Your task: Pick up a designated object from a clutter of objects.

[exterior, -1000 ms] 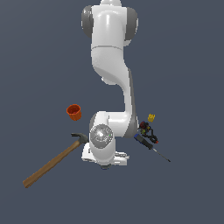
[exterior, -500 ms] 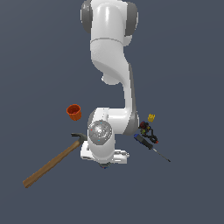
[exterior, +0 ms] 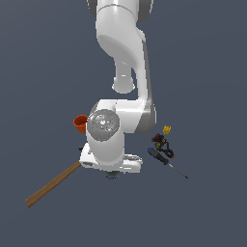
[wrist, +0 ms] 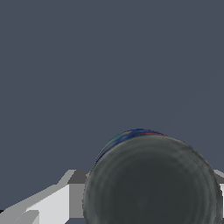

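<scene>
Plain grey floor lay beneath my gripper (exterior: pixel 113 174). I could not tell its opening. Held off the floor between my gripper's fingers, the grey-ended can looked light, rigid.

I see a can with a flat grey end and a blue printed side, an orange cup (exterior: pixel 80 123), a brown-handled hammer (exterior: pixel 52 184), a blue-handled screwdriver (exterior: pixel 165 162), a small yellow block, and a dark toy (exterior: pixel 163 139) on slate-grey bench (exterior: pixel 207 87).

The arm (exterior: pixel 123 58) looks like smooth white plastic with a soft gloss; its round cap (exterior: pixel 102 123) is mottled grey, like brushed metal. The hammer (exterior: pixel 53 183) has a matt brown wooden handle. The orange cup (exterior: pixel 80 123) looks like matt plastic. The can's end (wrist: pixel 151 179) is dull, cloudy grey, and its side is printed blue.
</scene>
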